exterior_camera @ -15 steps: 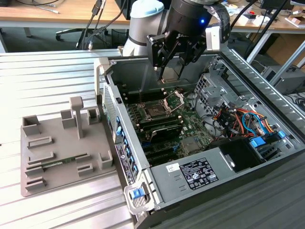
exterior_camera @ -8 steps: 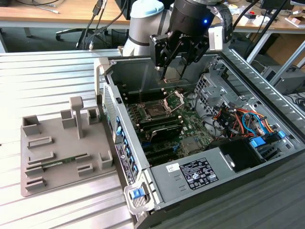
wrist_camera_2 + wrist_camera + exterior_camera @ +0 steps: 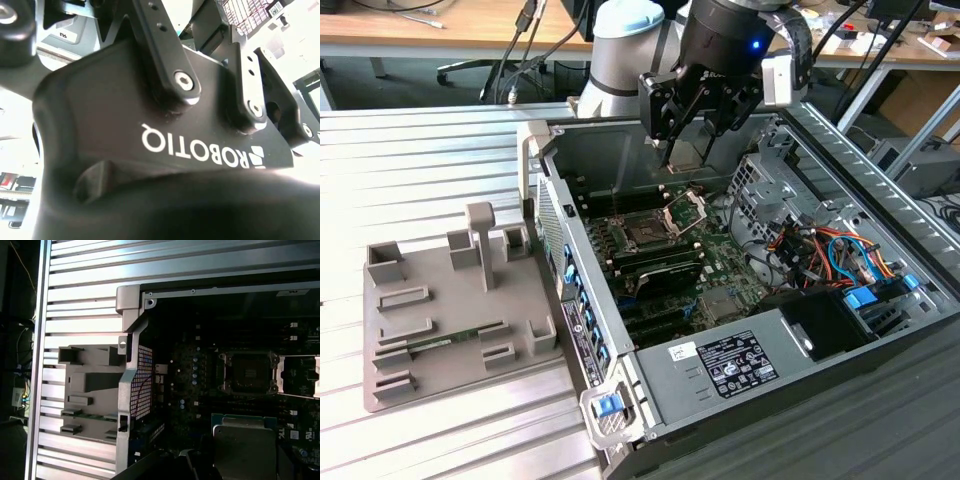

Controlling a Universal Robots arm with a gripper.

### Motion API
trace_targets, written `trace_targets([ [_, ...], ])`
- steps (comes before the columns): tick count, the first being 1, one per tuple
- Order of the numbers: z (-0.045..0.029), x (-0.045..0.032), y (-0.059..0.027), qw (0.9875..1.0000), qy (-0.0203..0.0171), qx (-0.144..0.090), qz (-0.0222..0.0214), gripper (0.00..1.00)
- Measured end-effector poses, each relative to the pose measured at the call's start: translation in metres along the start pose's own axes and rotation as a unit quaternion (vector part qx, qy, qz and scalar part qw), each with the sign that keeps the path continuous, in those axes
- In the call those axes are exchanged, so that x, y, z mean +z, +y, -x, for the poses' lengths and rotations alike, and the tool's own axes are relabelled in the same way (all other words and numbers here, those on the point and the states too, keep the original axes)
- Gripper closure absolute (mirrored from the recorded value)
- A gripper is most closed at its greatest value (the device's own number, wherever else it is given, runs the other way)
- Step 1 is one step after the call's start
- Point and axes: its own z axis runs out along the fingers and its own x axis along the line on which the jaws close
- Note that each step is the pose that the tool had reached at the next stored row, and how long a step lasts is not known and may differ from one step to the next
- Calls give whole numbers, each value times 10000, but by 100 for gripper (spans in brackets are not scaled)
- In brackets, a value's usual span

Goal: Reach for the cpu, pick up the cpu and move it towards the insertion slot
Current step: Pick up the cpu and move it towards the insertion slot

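Note:
My gripper (image 3: 689,158) hangs over the back of the open computer case, shut on the cpu (image 3: 690,147), a flat silvery-tan chip held level between the fingers. In the first wrist view the cpu (image 3: 244,446) shows as a silvery square with a thin rim, close to the camera. The insertion slot (image 3: 645,233) is a dark square socket on the green board, below the gripper and a little towards the exterior view's left. Its silver bracket (image 3: 686,211) is flipped open beside it. The first wrist view shows the same insertion slot (image 3: 248,372). The gripper's black housing (image 3: 150,125) is in the second wrist view.
The case walls (image 3: 542,170) surround the board. A drive cage (image 3: 760,180), coloured cables (image 3: 840,250) and a power supply (image 3: 740,360) lie at the exterior view's right. A grey fixture tray (image 3: 420,350) with a green memory stick (image 3: 450,338) sits on the ribbed table.

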Motion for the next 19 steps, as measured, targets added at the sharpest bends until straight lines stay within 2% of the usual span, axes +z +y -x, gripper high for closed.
trace_targets([
  [19, 116, 0, -6, 10000, 0, 0, 0, 45],
])
